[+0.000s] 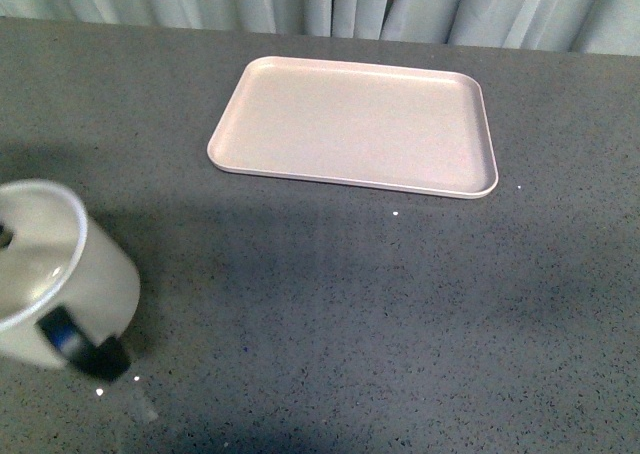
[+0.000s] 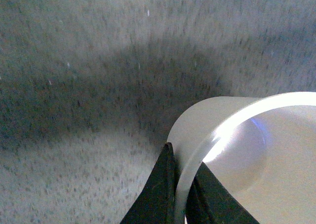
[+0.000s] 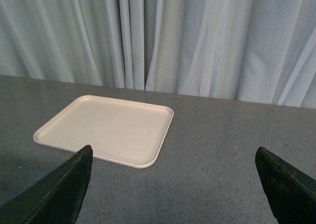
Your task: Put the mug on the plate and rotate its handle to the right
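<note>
Jaws on the left arm are closed thin across the wall of the mug [image 2: 276, 150], one dark finger [image 2: 153, 194] outside and the other inside the rim, so the hold is a narrow pinch on one side of the lip and not a wrap round the body. From the front the mug [image 1: 60, 264] hangs low at the left edge, tilted, apparently clear of the bench [image 1: 350, 324] with its shadow spread beneath, and the black handle [image 1: 85, 346] points toward the robot, not yet to the right. The plate [image 1: 350, 124] lies bare, well apart from the mug, farther back and to the right, near the curtain [image 3: 197, 36]. Jaws on the right arm stand wide open with nothing between their fingers [image 3: 54, 194], looking over the plate [image 3: 108, 128] from a distance (no help to the mug where they are). I judge the main risk to be the mug pivoting or sliding in so slim a pinch, since its weight hangs off to one side of the grip. A tilted mug could also land on an edge of its base and tip, or come down on the plate's raised rim and rock. Turning the handle afterwards could drag the light plate along the bench.
</note>
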Motion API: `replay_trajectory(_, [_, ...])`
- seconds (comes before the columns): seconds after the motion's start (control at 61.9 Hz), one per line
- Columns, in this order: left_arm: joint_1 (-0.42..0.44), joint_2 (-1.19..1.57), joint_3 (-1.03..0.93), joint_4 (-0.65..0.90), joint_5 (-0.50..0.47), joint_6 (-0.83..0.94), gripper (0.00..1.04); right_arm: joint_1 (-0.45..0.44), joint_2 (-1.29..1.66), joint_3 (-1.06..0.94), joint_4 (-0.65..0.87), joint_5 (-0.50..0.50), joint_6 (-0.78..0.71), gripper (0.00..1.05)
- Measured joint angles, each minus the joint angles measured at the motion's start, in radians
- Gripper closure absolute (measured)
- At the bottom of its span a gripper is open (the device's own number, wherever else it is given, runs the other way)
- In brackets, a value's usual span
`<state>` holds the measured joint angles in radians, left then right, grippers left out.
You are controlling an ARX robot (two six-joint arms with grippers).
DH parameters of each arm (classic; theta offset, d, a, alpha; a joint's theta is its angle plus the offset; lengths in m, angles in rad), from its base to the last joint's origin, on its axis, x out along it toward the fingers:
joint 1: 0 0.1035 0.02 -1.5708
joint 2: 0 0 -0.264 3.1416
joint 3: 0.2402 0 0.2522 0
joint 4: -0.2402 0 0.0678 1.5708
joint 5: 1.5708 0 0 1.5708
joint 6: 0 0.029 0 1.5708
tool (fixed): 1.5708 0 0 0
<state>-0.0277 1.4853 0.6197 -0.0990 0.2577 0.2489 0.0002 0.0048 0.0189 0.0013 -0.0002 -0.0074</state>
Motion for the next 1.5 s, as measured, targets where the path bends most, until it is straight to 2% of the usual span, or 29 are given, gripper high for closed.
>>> replay_trajectory(0.145, [-0.085, 0.157, 0.245, -0.004, -0.055, -0.121, 1.02, 0.0, 0.0, 0.0, 0.0, 0.0, 0.0, 0.09])
replay_trajectory(0.275, [-0.164, 0.346, 0.503, -0.081, -0.075, -0.162, 1.02, 0.0, 0.0, 0.0, 0.0, 0.0, 0.0, 0.09])
replay_trajectory(0.582, [-0.266, 0.684, 1.046, -0.339, -0.092, -0.164, 1.02, 0.0, 0.0, 0.0, 0.0, 0.0, 0.0, 0.09])
replay_trajectory(0.759, [-0.299, 0.811, 1.271, -0.45, -0.101, -0.161, 1.02, 0.0, 0.0, 0.0, 0.0, 0.0, 0.0, 0.09])
replay_trajectory(0.986, [-0.34, 0.905, 1.383, -0.52, -0.12, -0.157, 1.02, 0.0, 0.0, 0.0, 0.0, 0.0, 0.0, 0.09])
replay_trajectory(1.503, [-0.37, 0.971, 1.404, -0.543, -0.127, -0.152, 1.02, 0.0, 0.0, 0.0, 0.0, 0.0, 0.0, 0.09])
